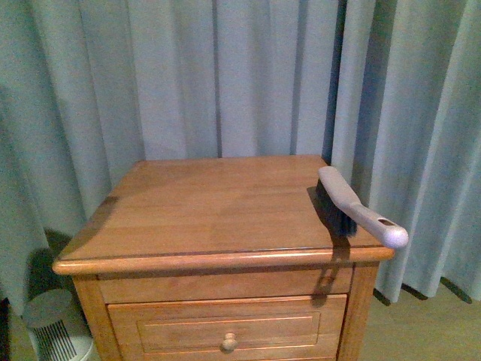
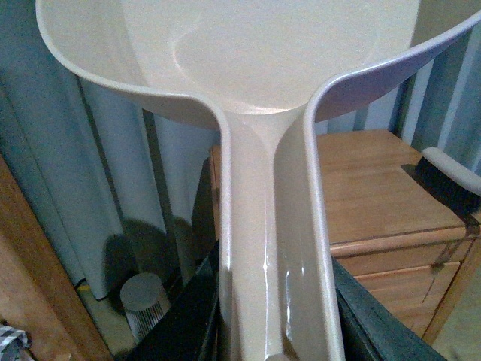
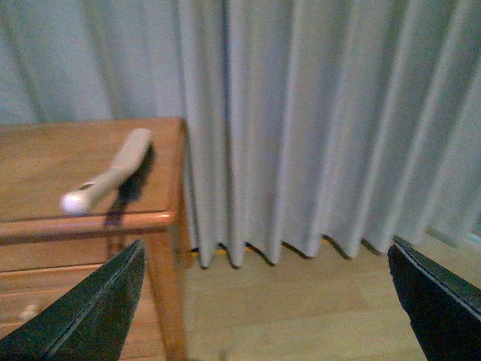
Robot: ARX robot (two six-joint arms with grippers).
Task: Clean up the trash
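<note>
The sweeping had not begun: this looked like the tool-gathering step. The left gripper (image 2: 274, 301) was clamped on the handle of the beige dustpan (image 2: 248, 60), whose pan, as far as it showed, was empty and held off the far left side of the cabinet. The right gripper (image 3: 266, 244) hung beyond the right edge with its jaws spread wide and nothing between them. The brush (image 1: 353, 207) lay bristles down along the right edge of the tabletop (image 1: 210, 203), its pale handle jutting past the front right corner. The trash, the white wad to be cleared, showed in none of the views, so its place could not be told. The next move probably called for the right arm to close on that overhanging handle squarely, without knocking the brush off the corner, and then for the wad to be found. The top was warm, smooth wood, bare apart from the brush, over a drawer (image 1: 225, 323) with a round knob. Grey-blue curtains (image 1: 225, 75) hung behind, and a white ribbed appliance (image 1: 56, 323) stood on the floor by the front left corner.
</note>
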